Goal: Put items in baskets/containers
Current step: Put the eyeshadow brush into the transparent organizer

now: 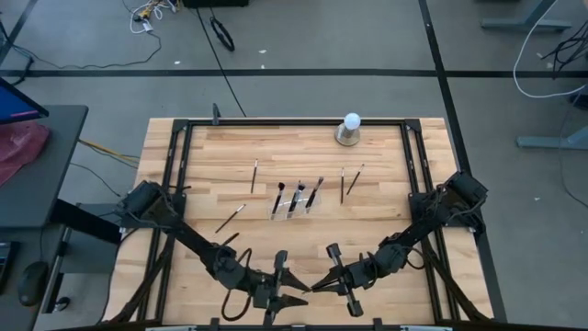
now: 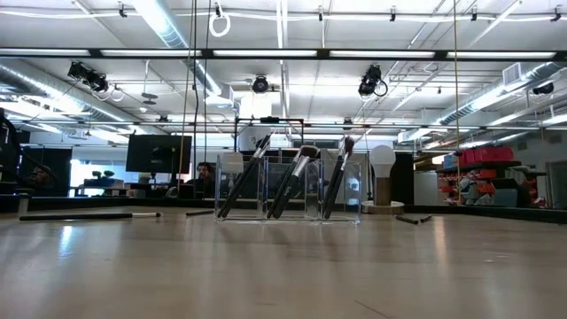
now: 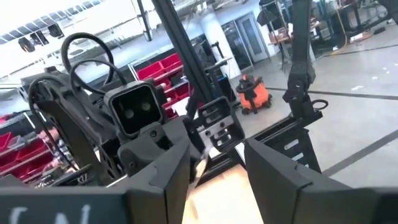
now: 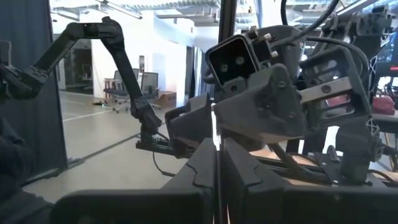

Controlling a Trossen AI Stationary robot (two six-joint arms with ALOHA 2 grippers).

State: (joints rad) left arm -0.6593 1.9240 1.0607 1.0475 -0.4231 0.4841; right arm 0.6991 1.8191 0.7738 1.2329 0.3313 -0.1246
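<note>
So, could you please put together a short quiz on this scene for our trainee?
1. How many brushes stand in the holder?
2. True or false: the ball sits inside the holder.
3. Where are the left gripper and right gripper? A: above the holder. B: facing each other, close together, at the table edge on the arms' side. C: beside the ball.
Key: 1 three; 2 false; 3 B.
</note>
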